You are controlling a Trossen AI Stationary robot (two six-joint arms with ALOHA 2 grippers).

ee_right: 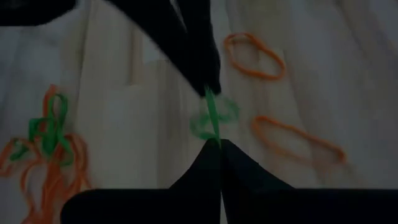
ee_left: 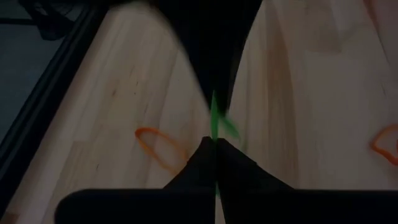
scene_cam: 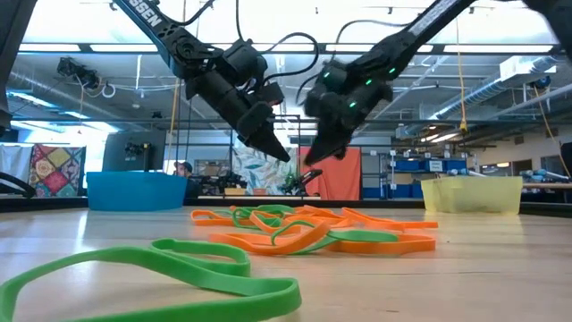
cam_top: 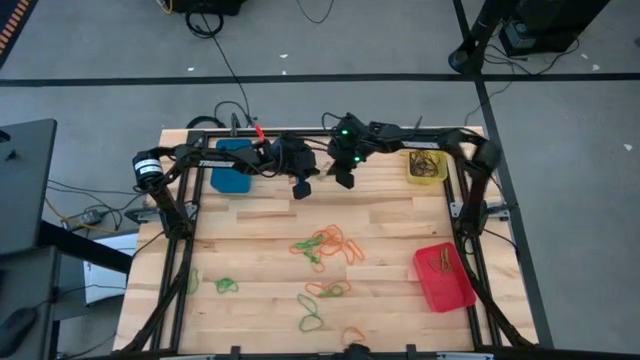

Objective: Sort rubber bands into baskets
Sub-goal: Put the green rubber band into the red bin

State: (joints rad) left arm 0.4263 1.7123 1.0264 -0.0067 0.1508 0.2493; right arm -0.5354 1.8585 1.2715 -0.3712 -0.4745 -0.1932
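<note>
Both of my grippers hang close together above the far middle of the table, and a single green rubber band (ee_right: 212, 115) spans the short gap between them. My left gripper (cam_top: 303, 188) is shut on one end of it and my right gripper (cam_top: 343, 180) is shut on the other. On the wood nearer the front lies a pile of orange and green rubber bands (cam_top: 325, 248), with loose ones around it. The blue basket (cam_top: 232, 165) stands at the far left, the yellow basket (cam_top: 425, 165) at the far right and the red basket (cam_top: 443, 277) at the near right. My left gripper pinches one end of the green band (ee_left: 214, 132) between its two fingertips. It slants down from the table's left. The band runs straight to the other gripper and is lifted clear of the table. My right gripper pinches the band's other end (ee_right: 216, 134) between its two fingertips. It slants down from the table's right. The strand leads straight to the left gripper's tips (ee_right: 208, 87), and the band hangs clear of the wood.
A large green band (scene_cam: 170, 268) lies close to the near edge. Single orange bands (ee_right: 252, 53) lie on the wood below the grippers. Black frame rails run along the table's left and right sides. The yellow basket holds some dark bands and the red basket a few orange-tan ones.
</note>
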